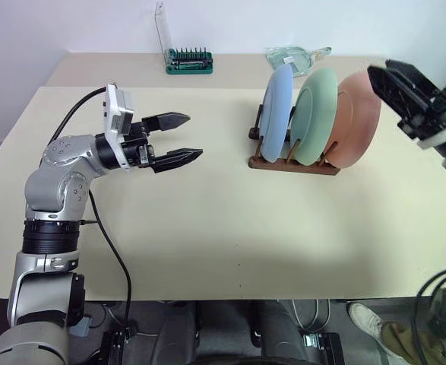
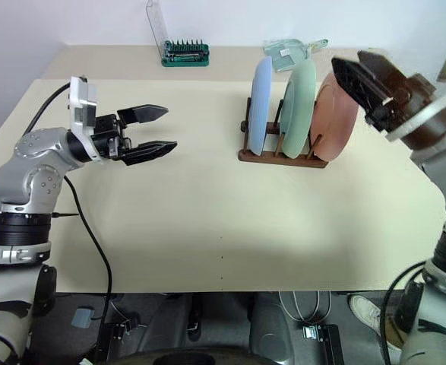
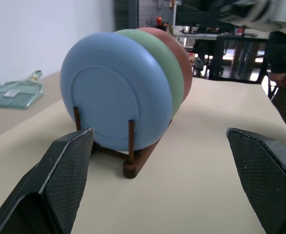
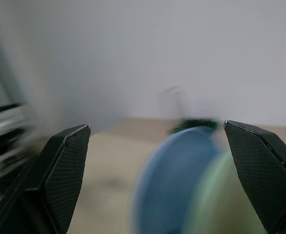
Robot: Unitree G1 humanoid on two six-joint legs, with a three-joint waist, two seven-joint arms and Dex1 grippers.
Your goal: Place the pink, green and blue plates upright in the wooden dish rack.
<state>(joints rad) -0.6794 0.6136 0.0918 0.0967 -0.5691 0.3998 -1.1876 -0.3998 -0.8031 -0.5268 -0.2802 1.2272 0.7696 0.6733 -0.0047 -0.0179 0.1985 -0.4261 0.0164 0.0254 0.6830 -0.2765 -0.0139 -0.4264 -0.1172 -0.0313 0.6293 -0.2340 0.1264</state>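
Note:
Three plates stand upright side by side in the dark wooden dish rack point(image 1: 295, 163) at the table's far right: the blue plate point(image 1: 277, 110), the green plate point(image 1: 315, 114) and the pink plate point(image 1: 357, 118). My left gripper point(image 1: 183, 138) hovers over the table left of the rack, pointing at it, open and holding nothing. In the left wrist view the blue plate point(image 3: 116, 97) faces the fingers, with the rack's pegs point(image 3: 131, 139) in front of it. My right gripper point(image 2: 350, 59) hangs open and empty above and just right of the pink plate, apart from it.
A green tool holder point(image 1: 188, 59) with a clear lid stands at the back of the table. A clear greenish scoop-like thing point(image 1: 295, 57) lies behind the rack. A black cable point(image 1: 109, 236) trails from my left arm over the near table edge.

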